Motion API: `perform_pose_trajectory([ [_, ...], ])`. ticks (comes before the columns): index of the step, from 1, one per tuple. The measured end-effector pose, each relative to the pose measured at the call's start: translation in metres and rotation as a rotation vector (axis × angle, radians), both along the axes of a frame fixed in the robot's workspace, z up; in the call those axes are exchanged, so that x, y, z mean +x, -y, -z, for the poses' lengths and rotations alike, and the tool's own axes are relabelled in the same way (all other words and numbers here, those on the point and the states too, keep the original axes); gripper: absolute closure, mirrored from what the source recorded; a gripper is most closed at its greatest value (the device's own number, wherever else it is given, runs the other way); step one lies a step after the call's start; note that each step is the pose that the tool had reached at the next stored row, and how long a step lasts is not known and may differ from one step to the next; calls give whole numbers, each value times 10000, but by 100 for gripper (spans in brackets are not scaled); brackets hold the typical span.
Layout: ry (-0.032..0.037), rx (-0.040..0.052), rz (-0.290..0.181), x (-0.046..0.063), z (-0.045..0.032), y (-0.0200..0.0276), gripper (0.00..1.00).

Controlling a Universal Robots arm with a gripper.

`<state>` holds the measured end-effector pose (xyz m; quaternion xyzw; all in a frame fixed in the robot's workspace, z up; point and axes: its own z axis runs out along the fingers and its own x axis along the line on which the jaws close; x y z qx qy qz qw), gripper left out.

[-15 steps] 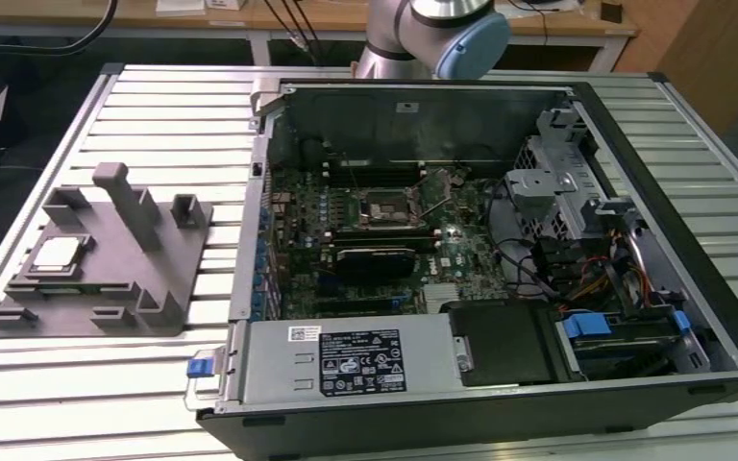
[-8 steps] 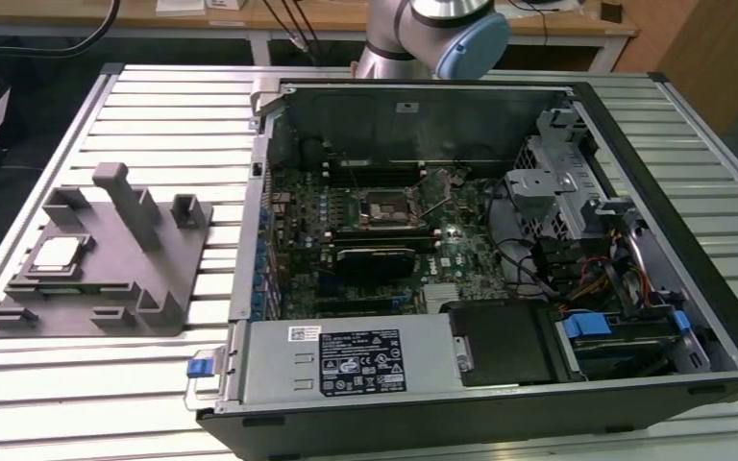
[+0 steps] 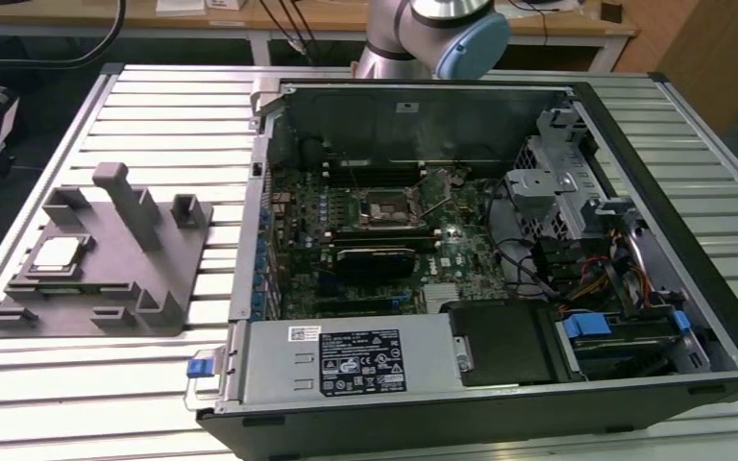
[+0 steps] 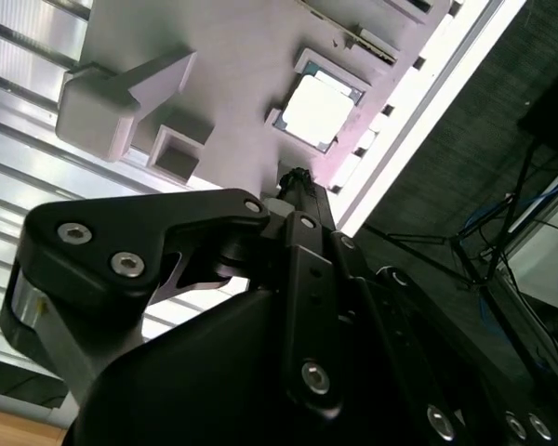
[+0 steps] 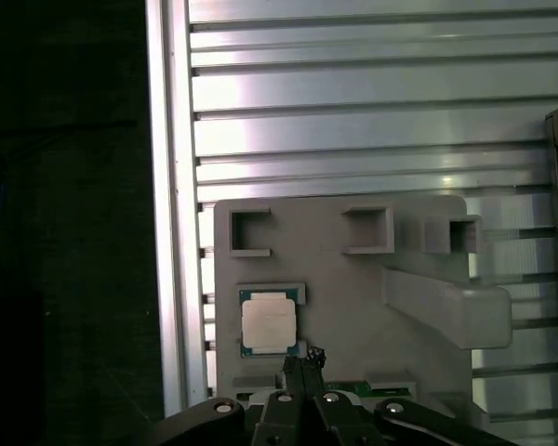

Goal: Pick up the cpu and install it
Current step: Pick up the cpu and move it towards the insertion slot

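The cpu (image 3: 59,254) is a small square chip with a shiny silver top, lying flat in a recess of the grey holder block (image 3: 100,279) at the exterior view's left. Both wrist views look down on the cpu (image 5: 268,323) (image 4: 318,110) in the holder (image 5: 353,288) (image 4: 214,74). My gripper (image 5: 303,359) (image 4: 298,177) hangs above the holder, its black fingertips pressed together beside the chip's edge, clear of it and holding nothing. The black socket frame (image 3: 388,206) sits on the motherboard inside the open computer case (image 3: 626,125).
The holder has upright posts (image 3: 115,197) and a long slanted fin (image 5: 446,302) near the chip. It rests on a slatted metal table (image 3: 74,384). A label-covered power supply box (image 3: 343,360) fills the case's near side. The arm's base (image 3: 433,34) stands behind the case.
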<state>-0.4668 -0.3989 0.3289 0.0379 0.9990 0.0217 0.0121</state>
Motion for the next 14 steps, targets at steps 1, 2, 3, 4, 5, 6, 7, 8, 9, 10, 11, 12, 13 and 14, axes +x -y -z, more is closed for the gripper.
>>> perform_pose_trajectory([
  [1,0,0,0,0,17,0,89],
  [2,0,0,1,1,34,0,89],
  [3,0,0,0,1,51,0,89],
  [4,1,1,0,2,69,0,89],
  [5,0,0,0,2,84,0,89],
  [6,0,0,0,2,98,0,89],
  [7,0,0,0,2,113,0,89],
  [8,0,0,0,2,127,0,89],
  [9,0,0,0,2,142,0,89],
  [10,0,0,0,2,155,0,89],
  [11,1,0,0,2,168,0,89],
  [12,1,1,0,2,182,0,89],
  [13,0,0,1,2,196,1,89],
  [14,1,1,0,2,211,2,89],
])
